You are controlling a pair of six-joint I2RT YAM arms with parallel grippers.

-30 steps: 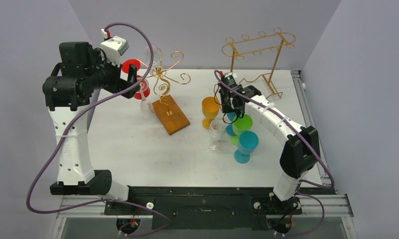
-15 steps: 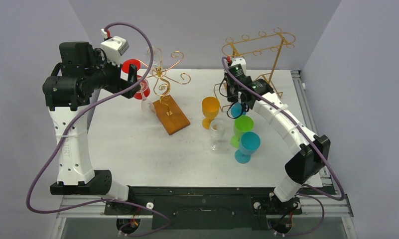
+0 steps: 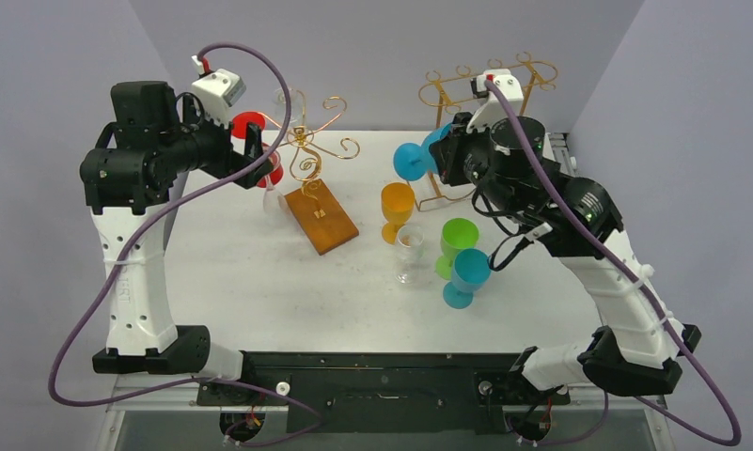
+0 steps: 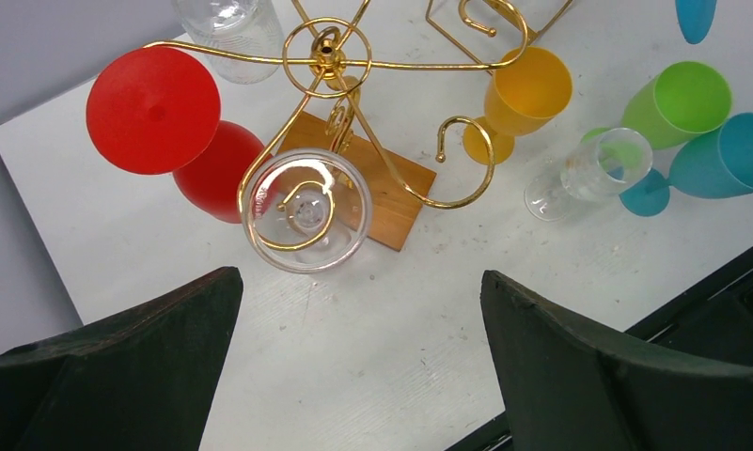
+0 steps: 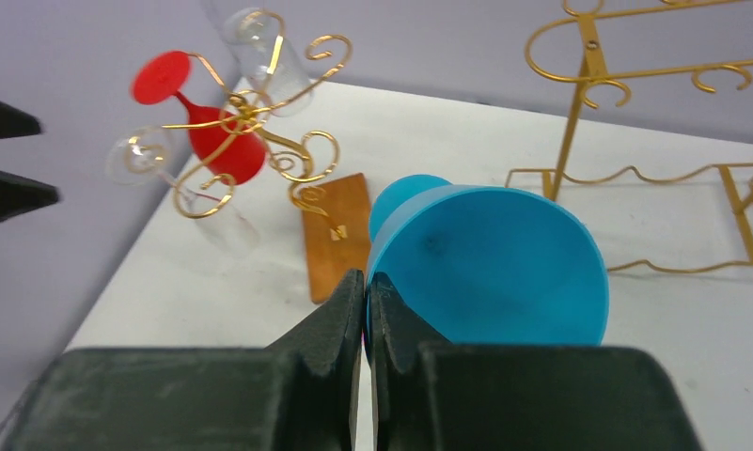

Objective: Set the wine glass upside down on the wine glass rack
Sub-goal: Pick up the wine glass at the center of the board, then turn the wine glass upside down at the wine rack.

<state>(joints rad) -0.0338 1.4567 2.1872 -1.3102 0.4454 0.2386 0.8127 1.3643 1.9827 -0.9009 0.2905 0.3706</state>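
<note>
My right gripper [image 3: 445, 152] is shut on the rim of a blue wine glass [image 3: 411, 160], which it holds tilted in the air above the table's back middle. In the right wrist view the fingertips [image 5: 365, 282] pinch the bowl's edge, and the blue wine glass [image 5: 490, 263] opens toward the camera. The wine glass rack [image 3: 308, 155], a gold spiral tree on a brown wooden base, stands left of it. It carries a red glass [image 3: 251, 123] and two clear glasses [image 4: 306, 209]. My left gripper [image 4: 361, 282] hangs open to the left of the rack [image 4: 327, 61], holding nothing.
An orange glass [image 3: 397, 209], a clear glass [image 3: 410, 252], a green glass [image 3: 457, 240] and another blue glass [image 3: 466, 274] stand together right of centre. A taller gold wire frame rack [image 3: 490, 94] stands at the back right, just behind my right wrist.
My right gripper closed on the blue glass in the cluster, then lifted it up and back toward the left. The left arm has stayed still and open.
</note>
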